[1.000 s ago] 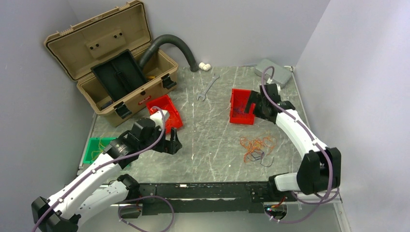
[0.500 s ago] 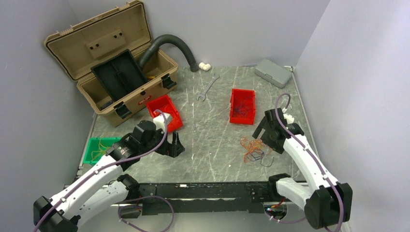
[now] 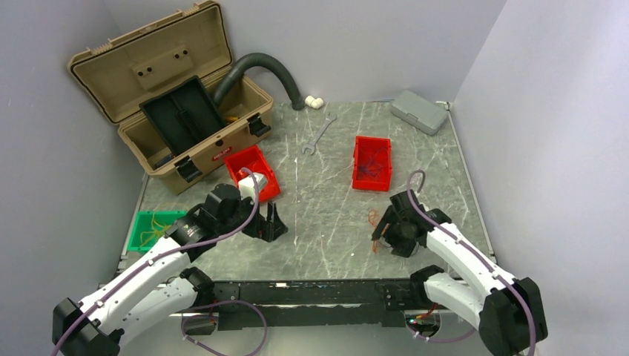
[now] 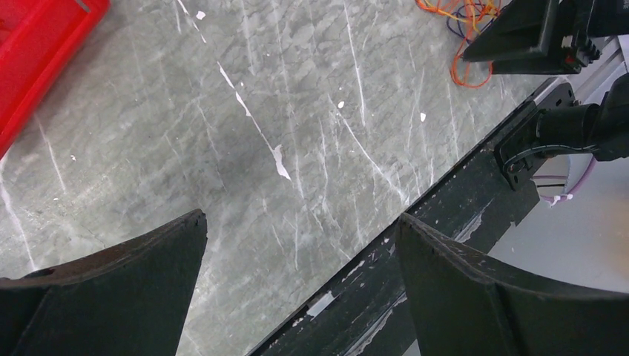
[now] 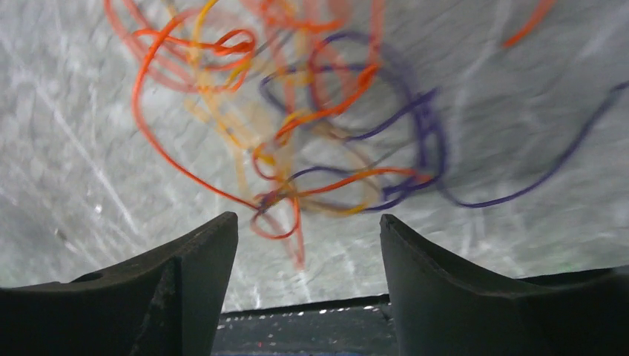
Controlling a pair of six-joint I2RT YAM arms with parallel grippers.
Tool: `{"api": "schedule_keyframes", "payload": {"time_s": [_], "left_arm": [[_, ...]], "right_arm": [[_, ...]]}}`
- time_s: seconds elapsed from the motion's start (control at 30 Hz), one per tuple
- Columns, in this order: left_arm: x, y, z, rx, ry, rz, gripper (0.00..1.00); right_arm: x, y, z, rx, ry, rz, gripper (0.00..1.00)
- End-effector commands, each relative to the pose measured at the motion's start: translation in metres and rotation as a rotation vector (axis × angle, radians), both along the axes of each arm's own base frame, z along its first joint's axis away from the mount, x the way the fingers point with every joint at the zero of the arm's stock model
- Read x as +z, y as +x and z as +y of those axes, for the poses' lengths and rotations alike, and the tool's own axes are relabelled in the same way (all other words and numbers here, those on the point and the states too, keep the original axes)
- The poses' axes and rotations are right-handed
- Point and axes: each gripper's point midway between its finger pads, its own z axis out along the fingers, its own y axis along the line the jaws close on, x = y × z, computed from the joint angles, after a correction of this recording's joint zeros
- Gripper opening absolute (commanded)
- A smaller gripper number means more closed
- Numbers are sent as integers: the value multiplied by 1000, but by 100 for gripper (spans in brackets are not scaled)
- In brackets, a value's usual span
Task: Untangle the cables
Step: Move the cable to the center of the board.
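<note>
Orange, purple cables [image 5: 311, 148] tangled, just beyond spread right claw [image 5: 308, 222]

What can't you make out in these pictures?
Top view: the cables are mostly hidden under the right arm.
Right wrist: the strands are blurred, so which ones cross or knot is unclear.
Left wrist: the tangle is cut off by the top edge and partly blocked by the right jaws.
Top view: the green bin's contents are too small to identify.
</note>
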Motion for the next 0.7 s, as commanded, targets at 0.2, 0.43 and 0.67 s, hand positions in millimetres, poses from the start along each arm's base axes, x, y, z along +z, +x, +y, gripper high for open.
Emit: {"api": "schedule_keyframes", "payload": {"time_s": [0.2,0.43,0.67], "left_arm": [[4,0,-6,-16,-30,-9,99],[2,-3,-15,-54,-48,2,99],[0,-7,-19,-72,-43,8,99]], "right_arm": [[39,13,119,217,259,-115,24],[69,21,104,194,101,-159,22],[74,21,47,83,-135,-162,100]]}}
